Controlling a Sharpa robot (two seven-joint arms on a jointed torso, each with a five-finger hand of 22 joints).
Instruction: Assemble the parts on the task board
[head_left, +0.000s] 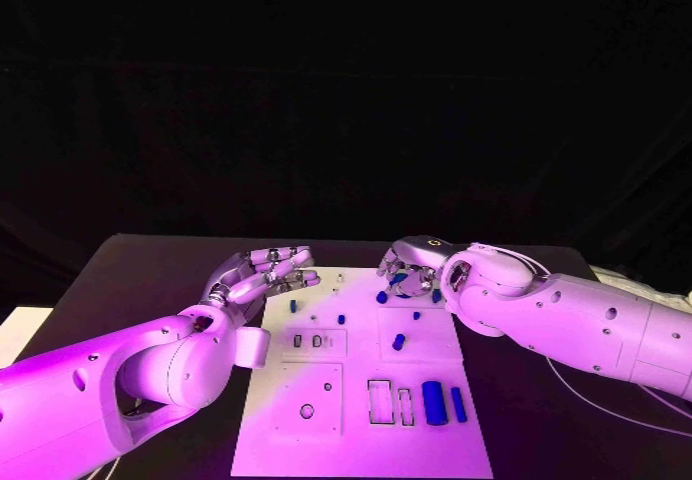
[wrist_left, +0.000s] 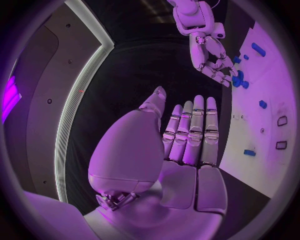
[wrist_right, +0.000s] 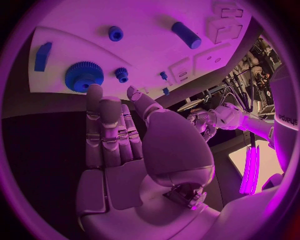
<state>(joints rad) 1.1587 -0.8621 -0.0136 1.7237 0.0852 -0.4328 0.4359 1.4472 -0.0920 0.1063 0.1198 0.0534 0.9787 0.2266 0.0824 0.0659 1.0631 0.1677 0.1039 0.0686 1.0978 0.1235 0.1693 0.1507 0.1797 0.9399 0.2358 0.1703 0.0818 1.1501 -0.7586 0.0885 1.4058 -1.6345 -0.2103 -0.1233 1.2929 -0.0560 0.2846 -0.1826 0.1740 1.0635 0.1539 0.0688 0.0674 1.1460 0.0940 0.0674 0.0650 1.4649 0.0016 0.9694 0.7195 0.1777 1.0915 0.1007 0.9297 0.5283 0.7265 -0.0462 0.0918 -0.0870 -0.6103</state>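
The white task board (head_left: 361, 450) lies in the middle of the black table. My right hand (head_left: 411, 272) hovers over the board's far edge, fingers curled and holding nothing. Its fingertips (wrist_right: 94, 92) are just short of a large blue gear (wrist_right: 84, 76) with a small gear (wrist_right: 122, 74) beside it. My left hand (head_left: 267, 272) floats above the board's far left corner, fingers straight and apart, palm empty (wrist_left: 187, 135). Blue parts lie scattered: a block (wrist_right: 42, 56), a round piece (wrist_right: 115, 33), a cylinder (wrist_right: 186, 35), and two upright-lying cylinders (head_left: 433, 402) near the front right.
Rectangular recesses (head_left: 381, 400) and an oval hole (head_left: 306, 411) are cut in the board's near half. Two small slots (head_left: 307, 341) sit at its left side. Bare black table (head_left: 159, 270) surrounds the board on both sides.
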